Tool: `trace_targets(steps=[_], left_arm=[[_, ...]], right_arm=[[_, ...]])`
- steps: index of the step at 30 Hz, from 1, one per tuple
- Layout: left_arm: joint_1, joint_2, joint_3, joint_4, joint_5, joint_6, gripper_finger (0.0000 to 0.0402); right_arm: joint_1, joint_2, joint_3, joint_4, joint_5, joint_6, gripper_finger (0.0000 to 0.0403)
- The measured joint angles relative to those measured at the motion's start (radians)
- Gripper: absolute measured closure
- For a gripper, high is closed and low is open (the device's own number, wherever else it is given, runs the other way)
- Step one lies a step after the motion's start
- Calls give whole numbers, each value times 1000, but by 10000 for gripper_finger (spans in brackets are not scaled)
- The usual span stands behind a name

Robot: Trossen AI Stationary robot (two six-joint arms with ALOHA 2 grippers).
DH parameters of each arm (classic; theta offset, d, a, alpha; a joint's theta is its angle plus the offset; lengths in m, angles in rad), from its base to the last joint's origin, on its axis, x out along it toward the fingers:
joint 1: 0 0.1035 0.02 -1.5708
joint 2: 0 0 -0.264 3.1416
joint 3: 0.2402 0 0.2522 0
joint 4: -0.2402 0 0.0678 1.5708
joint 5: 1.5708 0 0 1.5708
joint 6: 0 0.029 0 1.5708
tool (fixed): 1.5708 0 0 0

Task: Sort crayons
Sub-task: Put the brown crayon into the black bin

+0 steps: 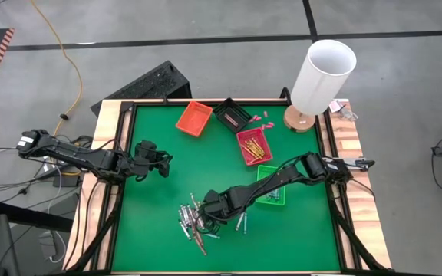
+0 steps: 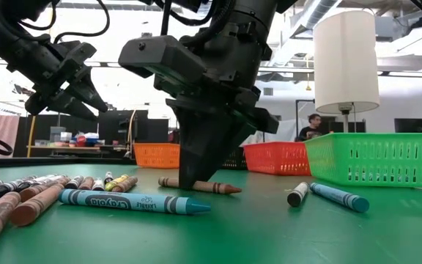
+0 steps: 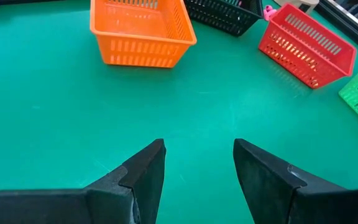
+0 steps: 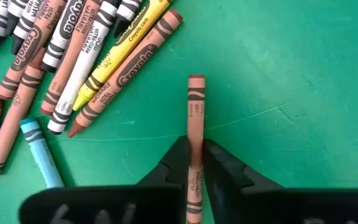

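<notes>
4 trays (image 1: pixel 193 118); right pincer (image 4: pixel 194 163) grips 1 brown crayon (image 4: pixel 195 118)

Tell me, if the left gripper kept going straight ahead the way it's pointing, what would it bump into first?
Probably the green mat. The left gripper hovers open over bare green mat. Straight ahead, the mat in front of the baskets looks free, though depth is hard to judge.

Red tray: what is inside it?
The red tray holds several yellow-orange crayons, seen from above. Anything beneath them is covered. In the low view its mesh wall hides the contents.
</notes>
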Motion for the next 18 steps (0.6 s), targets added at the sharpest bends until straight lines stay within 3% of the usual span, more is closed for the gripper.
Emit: trace_targets(steps=[8,18], left_arm=[[0,0,0,0,0,0,221],[0,0,0,-1,2,1,221]], right_arm=[[0,0,0,10,12,-22,395],[-16,-13,21,-19,8,-109,399]])
